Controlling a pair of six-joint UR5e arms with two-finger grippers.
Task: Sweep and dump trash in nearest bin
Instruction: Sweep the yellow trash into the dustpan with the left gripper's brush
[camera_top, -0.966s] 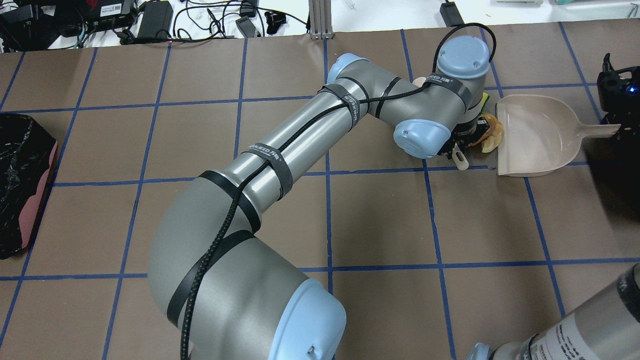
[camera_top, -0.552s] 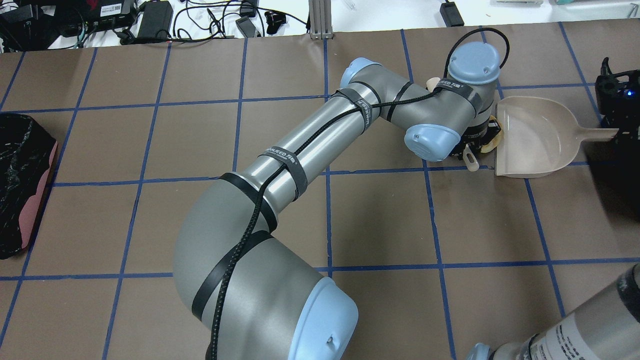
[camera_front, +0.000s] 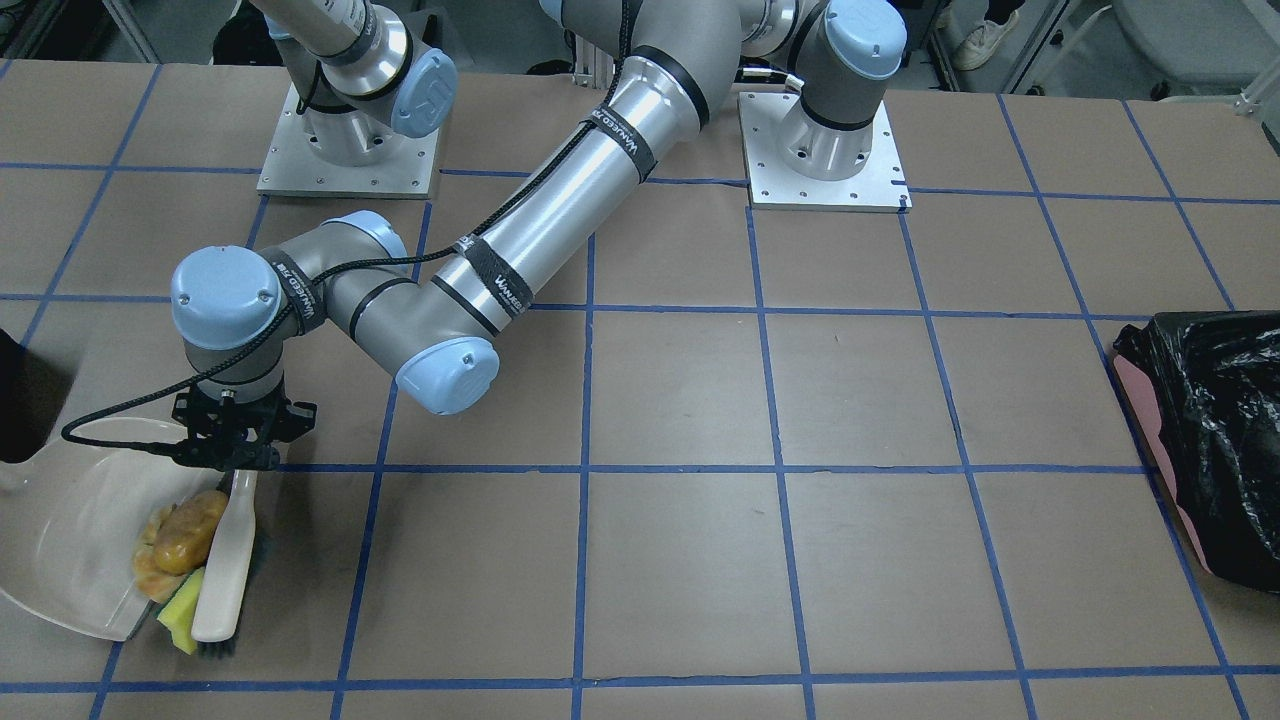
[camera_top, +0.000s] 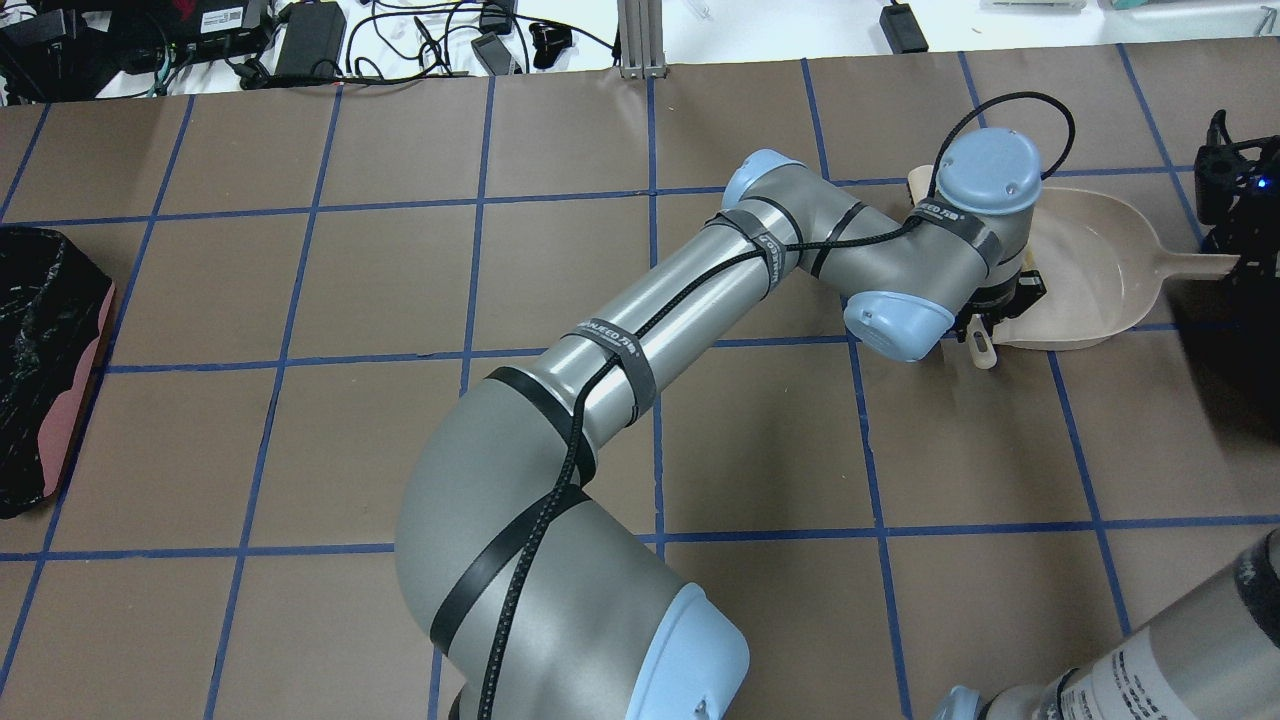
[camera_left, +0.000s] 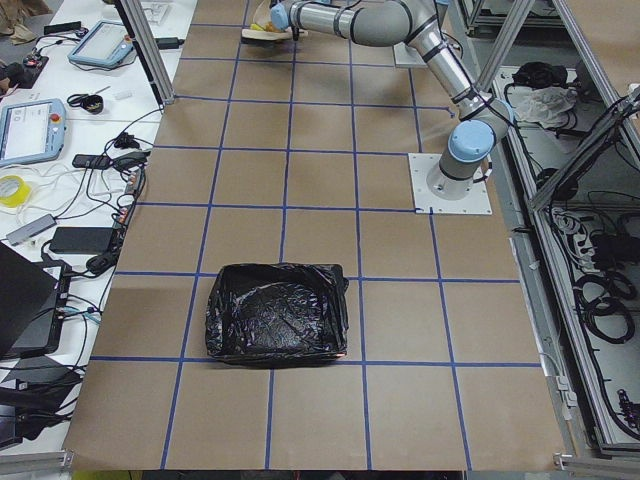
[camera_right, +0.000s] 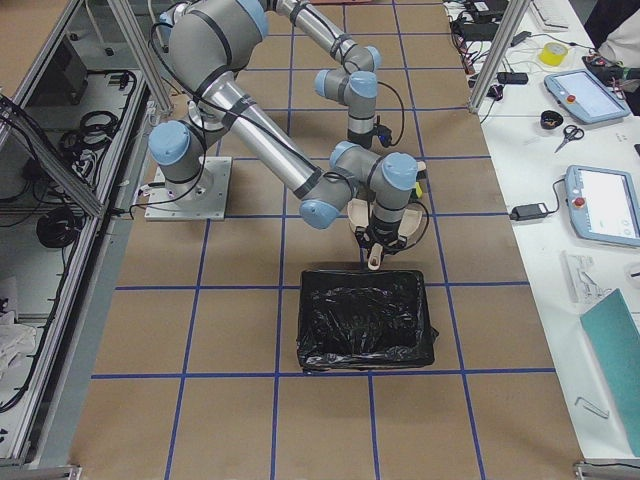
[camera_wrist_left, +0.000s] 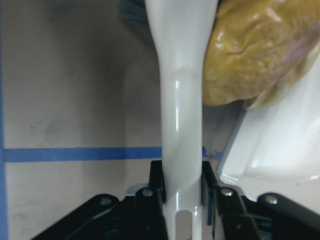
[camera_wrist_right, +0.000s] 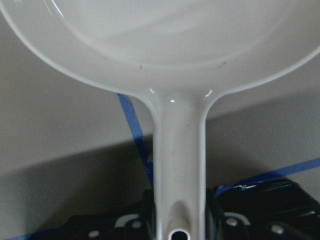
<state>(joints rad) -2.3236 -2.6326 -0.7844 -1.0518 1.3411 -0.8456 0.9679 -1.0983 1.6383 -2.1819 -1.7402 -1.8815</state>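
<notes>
Brown paper gridded with blue tape covers the table (camera_front: 700, 400), and all the action is at the dustpan (camera_front: 60, 540). The right gripper (camera_wrist_right: 180, 212) is clamped on the dustpan's handle, which I judge keeps the lip pressed down so nothing slides under. The left gripper (camera_wrist_left: 182, 192) is clenched on the brush (camera_front: 225, 570), laid along the dustpan's open lip, walling the trash in.

Count it, three pieces:
- One bun (camera_front: 190, 528) is up on the lip.
- One croissant (camera_front: 148, 578) is tucked beneath it, inside the dustpan.
- One sponge (camera_front: 178, 612) is at the lip's corner against the brush, seemingly not fully in.

One brush, one dustpan, two bins: the near bin (camera_right: 365, 320) is just past the dustpan's handle, and the far bin (camera_front: 1210, 440) is well apart from the dustpan.
</notes>
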